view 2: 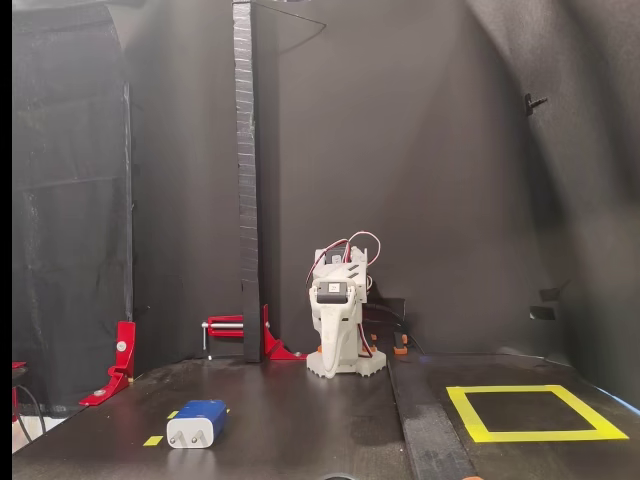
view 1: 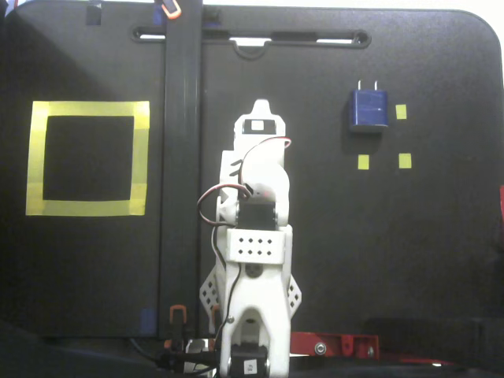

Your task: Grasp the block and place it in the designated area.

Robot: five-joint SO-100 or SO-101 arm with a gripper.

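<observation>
Surface (view 1: 394, 252): black, matte, with a slot handle along its far edge in the top-down fixed view; also seen low across the front-facing fixed view (view 2: 300, 420). Post (view 2: 245, 180): tall, dark, upright, left of the arm in the front-facing view, held at its foot by a red clamp (view 2: 235, 328). Arm (view 1: 256, 236): white, folded over its base at mid-surface, red and black wires looping over its top; well apart from both task items. Jaws: tucked under the folded arm, pointing down in the front-facing view (view 2: 331, 345); cannot tell whether wide or narrow; holding nothing seen. Area (view 1: 87, 157): square outline of wide yellow tape, left of the arm in the top-down view, right in the front-facing view (view 2: 535, 412). Block (view 1: 368, 108): dark blue, lying flat, prongs toward the far edge, upper right in the top-down view, beside small yellow tape squares (view 1: 402, 112); in the front-facing view (view 2: 197, 423) it lies front left, pale pronged end facing the camera.
</observation>
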